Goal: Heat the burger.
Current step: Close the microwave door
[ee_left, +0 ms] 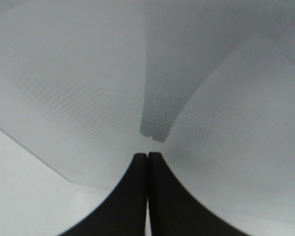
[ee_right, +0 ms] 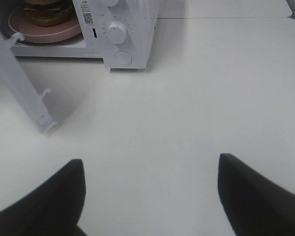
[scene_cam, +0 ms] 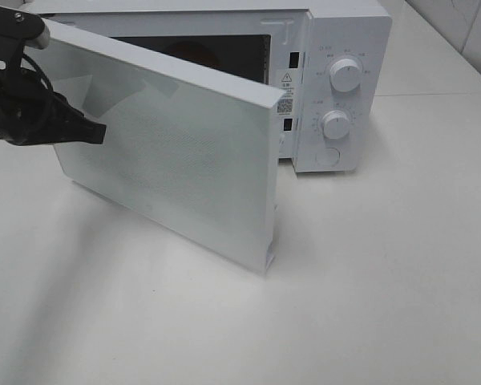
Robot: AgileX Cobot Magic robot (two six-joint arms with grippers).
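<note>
Pincer, high view: the left pincer (scene_cam: 99,132) is clenched with its jaws together and nothing between them. Its tip is at the outer face of the microwave door (scene_cam: 176,152), toward the hinge side.
Door, high view: it stands half swung, with the free edge well off the body of the microwave (scene_cam: 369,40), above the tabletop (scene_cam: 369,289).
Step in hand: closing the door, as I judge it. Push steadily along the door's arc. Contact nearer the free edge would give more leverage and less chance of the tip skating on the smooth panel.
Left wrist view: the fingers (ee_left: 132,196) are pressed flat against each other. The door's dotted mesh fills the view close ahead. Whether the tips actually touch it cannot be told here.
Right wrist view: the right pincer (ee_right: 150,162) is released, jaws wide and empty, hanging over the tabletop well apart from the microwave.
Burger: the burger (ee_right: 49,12) sits on the pink plate (ee_right: 44,33) inside the cavity, and only its lower part shows.
Latch hooks: the latch hooks (ee_right: 46,92) on the door's free edge must enter their slots, so press until the door seats flush.
Risk: a hard shove could slide the light microwave, so go gently.
</note>
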